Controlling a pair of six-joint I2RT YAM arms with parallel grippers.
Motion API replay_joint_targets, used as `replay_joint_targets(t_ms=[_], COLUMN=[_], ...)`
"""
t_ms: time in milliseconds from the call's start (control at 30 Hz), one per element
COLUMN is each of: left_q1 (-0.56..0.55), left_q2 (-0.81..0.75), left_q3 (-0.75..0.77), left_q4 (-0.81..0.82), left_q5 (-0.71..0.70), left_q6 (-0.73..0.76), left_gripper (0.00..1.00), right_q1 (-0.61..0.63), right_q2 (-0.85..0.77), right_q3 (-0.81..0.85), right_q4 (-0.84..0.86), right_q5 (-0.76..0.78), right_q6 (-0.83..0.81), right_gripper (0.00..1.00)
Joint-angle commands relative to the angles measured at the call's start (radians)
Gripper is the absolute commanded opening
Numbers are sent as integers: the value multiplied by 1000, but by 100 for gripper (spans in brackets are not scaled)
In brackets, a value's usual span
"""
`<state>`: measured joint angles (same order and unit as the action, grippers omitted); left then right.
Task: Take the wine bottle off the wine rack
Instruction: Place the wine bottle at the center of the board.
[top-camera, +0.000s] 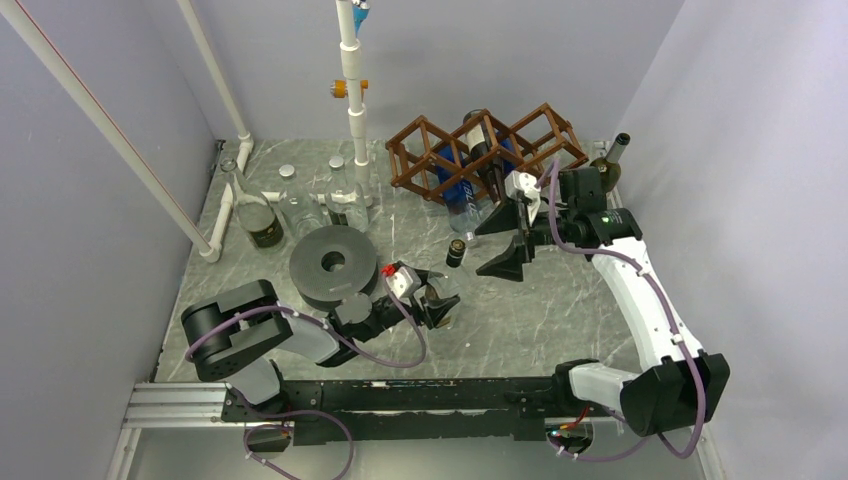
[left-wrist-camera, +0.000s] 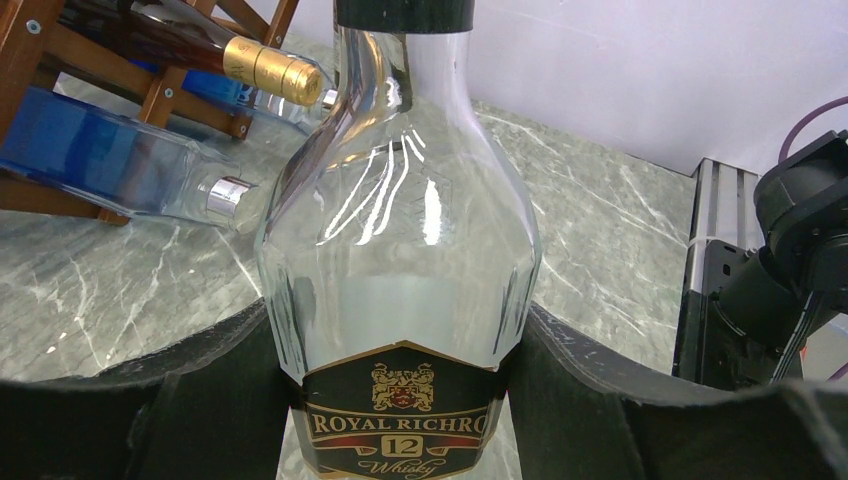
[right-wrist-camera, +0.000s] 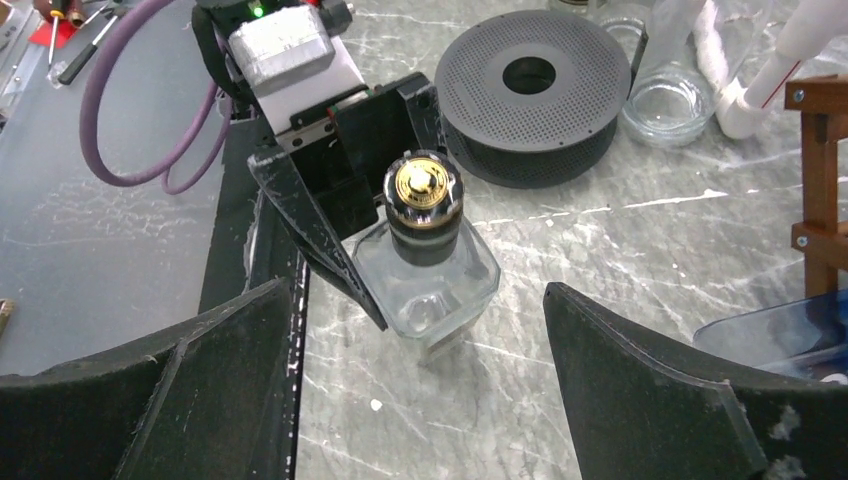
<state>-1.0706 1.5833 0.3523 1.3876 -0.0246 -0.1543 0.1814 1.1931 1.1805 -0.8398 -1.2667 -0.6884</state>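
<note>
**A:** Where is the wine bottle?

**B:** The dark wine bottle, gold foil on its neck, lies in the wine rack with its neck poking out of the front. Below it a blue bottle with a silver cap lies through a lower cell, its neck out over the table.

**A:** And the left gripper?

**B:** It is clamped on a clear whisky bottle, with one finger on each side of the body at label height (the label reads "Royal Richro 12 Whisky"). The bottle is upright with its black cap on. It is well out in front of the rack and near a dark perforated disc. I cannot tell whether its base rests on the marble or hangs just clear.

**A:** The right gripper?

**B:** Its jaws are spread wide, with nothing between them. It hangs between the front of the rack and the whisky bottle, apart from that bottle. Its camera looks down on the gold-topped cap. One finger is close to the blue bottle's neck, but I cannot judge whether they touch.
</note>
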Motion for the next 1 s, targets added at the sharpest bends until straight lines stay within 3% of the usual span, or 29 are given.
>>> replay_joint_targets(t_ms=[0, 267, 967], left_q1=[-3, -3, -3], left_q2=[-14, -24, -181], left_q3=[-17, -52, -75], left_q4=[86, 96, -109], left_q5=[-16, 15, 55], left_q6=[-1, 17, 24], left_gripper=[28, 49, 88], right_q1=[-18, -14, 28], right_q2=[-27, -23, -6], right_q3=[-65, -181, -221], right_q4=[83, 131, 122], right_q5=[-66, -49, 22], right_q6=[-68, -130, -194], right_gripper=[100, 98, 95])
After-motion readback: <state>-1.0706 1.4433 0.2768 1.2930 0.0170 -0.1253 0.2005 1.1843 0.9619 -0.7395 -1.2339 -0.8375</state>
